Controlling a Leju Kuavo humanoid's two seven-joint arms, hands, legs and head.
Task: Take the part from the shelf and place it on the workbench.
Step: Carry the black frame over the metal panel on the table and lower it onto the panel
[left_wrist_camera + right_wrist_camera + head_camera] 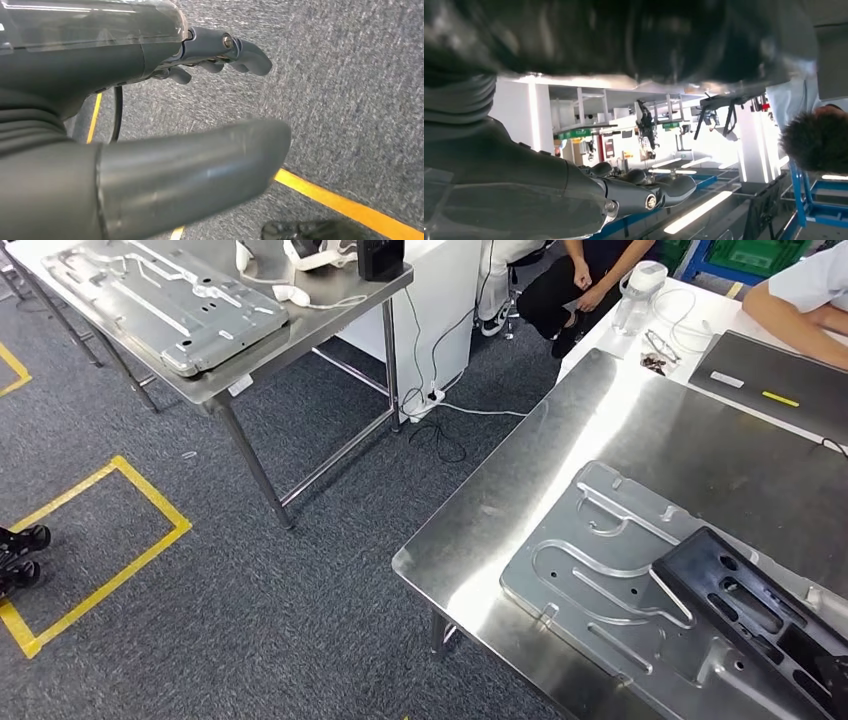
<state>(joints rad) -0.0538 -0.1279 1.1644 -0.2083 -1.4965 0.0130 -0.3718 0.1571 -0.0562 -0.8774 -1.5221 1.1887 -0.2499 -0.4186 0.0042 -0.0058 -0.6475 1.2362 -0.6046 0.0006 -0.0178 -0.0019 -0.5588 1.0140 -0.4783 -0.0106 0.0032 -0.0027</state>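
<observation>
Left hand point(165, 125) hangs over carpet, fingers apart, holding nothing. Right hand point(574, 195): grip cannot be told; black part point(765, 615) lies on grey plate point(620, 590) atop bench point(560, 440), beside it. Judgement: seat part flat before release; withdraw w/o dragging it.

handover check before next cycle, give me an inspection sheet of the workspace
surface: steel workbench, shiny
job's things: black part lies on grey plate on the workbench
clutter: bottle, dark mat at far end
hands: left hand empty, fingers apart, over carpet; right hand beside a dark blur, hold unclear
cables: white cable on floor
surroundings: second table with another plate, yellow tape, seated person
</observation>
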